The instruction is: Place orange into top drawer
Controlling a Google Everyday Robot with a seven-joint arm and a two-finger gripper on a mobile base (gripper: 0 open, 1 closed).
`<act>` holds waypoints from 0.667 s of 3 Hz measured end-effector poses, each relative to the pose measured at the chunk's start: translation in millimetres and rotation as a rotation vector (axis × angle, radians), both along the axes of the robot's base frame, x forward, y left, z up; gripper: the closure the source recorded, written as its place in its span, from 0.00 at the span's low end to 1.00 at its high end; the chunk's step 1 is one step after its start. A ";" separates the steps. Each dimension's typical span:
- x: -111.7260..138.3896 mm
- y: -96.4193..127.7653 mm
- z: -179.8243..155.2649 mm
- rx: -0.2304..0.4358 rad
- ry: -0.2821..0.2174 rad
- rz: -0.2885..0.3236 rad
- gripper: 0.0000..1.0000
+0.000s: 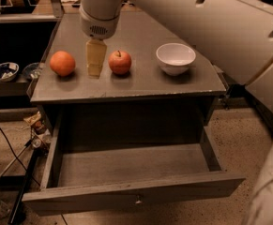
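The gripper (94, 71) hangs above the table (140, 84); open or closed, I cannot tell, and nothing is visibly held. The orange (62, 63) sits just left of it, the apple (120, 62) just right, and the open drawer (131, 192) lies below.

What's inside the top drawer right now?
Nothing visible: the top drawer stands open with a bare floor. Its rear part, under the tabletop, is in shadow and hidden. The orange sits on the tabletop, beside the end effector, which hangs between it and the apple.
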State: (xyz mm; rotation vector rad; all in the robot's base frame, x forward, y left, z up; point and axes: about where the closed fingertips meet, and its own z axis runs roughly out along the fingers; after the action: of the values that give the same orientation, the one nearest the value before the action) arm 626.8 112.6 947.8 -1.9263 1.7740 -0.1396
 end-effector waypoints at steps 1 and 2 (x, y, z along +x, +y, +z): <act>0.1 0.1 0.0 0.000 0.000 0.000 0.00; 15.7 16.7 -3.1 0.056 0.014 0.004 0.00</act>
State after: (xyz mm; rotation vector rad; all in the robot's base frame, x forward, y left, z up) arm 642.5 129.3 944.7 -1.8959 1.7641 -0.0741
